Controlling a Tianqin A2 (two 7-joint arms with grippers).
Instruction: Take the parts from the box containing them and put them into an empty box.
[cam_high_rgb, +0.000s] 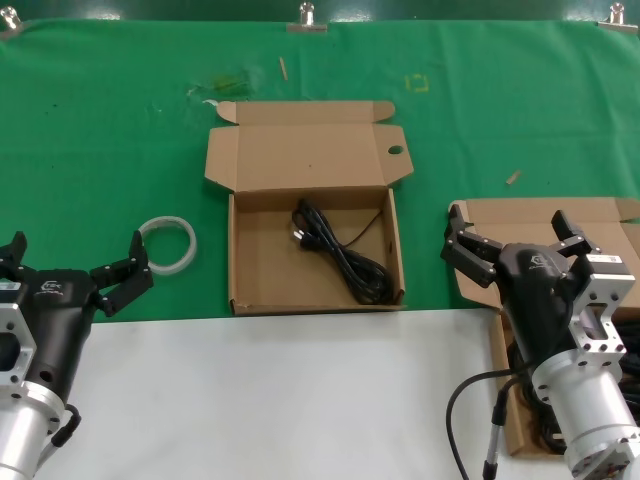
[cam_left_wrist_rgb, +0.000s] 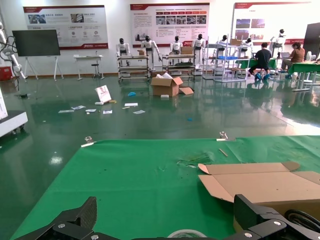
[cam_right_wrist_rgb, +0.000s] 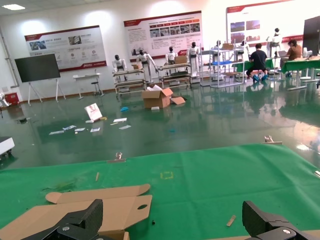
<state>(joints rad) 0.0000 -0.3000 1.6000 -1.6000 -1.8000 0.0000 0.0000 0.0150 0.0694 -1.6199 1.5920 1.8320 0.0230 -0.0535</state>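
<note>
holed-lid box (cam_high_rgb: 250, 265) at centre with cable (cam_high_rgb: 340, 250) inside, ring (cam_high_rgb: 167, 244) to its left, plain-lidded box (cam_high_rgb: 480, 225) right

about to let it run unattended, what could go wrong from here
The right gripper hovers open above the source box, hiding its cables; a blind grab may snag several. The cable already in the holed-lid box lies loosely coiled, so another drop could tangle. The left gripper sits beside the white ring.

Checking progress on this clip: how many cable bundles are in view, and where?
2 visible: one cable bundle lies in the holed-lid box at centre; another shows in the box under the right gripper. More may be hidden.
</note>
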